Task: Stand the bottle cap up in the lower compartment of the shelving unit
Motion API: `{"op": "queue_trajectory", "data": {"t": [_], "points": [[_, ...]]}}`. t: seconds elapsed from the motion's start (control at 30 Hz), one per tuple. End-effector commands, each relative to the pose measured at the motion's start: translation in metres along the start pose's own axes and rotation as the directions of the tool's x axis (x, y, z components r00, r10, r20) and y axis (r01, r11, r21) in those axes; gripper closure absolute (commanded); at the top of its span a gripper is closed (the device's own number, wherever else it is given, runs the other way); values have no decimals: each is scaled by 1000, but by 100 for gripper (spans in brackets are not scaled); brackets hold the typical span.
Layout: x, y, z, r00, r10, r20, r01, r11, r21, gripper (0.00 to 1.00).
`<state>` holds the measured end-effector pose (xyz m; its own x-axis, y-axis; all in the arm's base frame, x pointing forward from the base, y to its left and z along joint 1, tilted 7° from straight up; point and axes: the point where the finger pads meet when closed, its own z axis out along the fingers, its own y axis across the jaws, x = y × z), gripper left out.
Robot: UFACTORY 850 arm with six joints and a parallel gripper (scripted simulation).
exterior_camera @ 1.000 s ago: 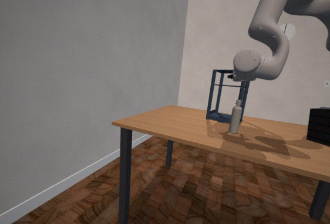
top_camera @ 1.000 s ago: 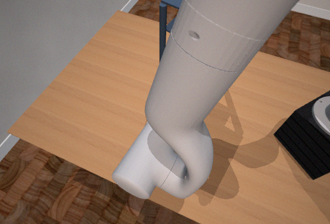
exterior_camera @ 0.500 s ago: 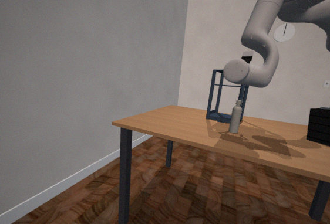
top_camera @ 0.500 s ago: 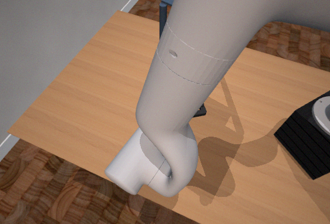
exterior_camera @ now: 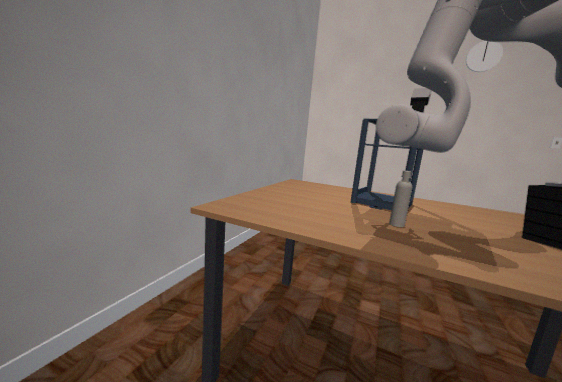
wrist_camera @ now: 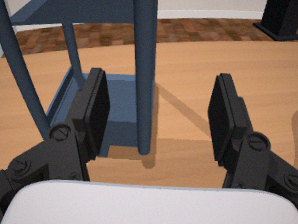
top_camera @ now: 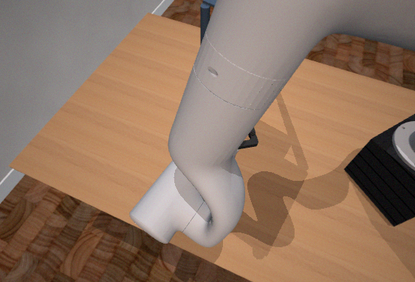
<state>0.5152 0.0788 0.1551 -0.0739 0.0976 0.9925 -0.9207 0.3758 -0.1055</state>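
– Standing where, the bottle [exterior_camera: 401, 199]?
– Upright on the table [exterior_camera: 296, 210], just in front of the shelf [exterior_camera: 371, 165], cap up.
– And the gripper [wrist_camera: 160, 112]?
– Released, its fingers spread with nothing between them, facing a shelf post from the front, above the bottle.
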Motion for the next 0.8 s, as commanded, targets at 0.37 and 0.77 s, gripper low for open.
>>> {"op": "queue_trajectory", "data": {"t": [0.37,0.77], "points": [[-1,0,0,1000,2,2,-2,1000,-2,31],[-8,0,0,1000,5,4,-5,1000,-5,31]]}}
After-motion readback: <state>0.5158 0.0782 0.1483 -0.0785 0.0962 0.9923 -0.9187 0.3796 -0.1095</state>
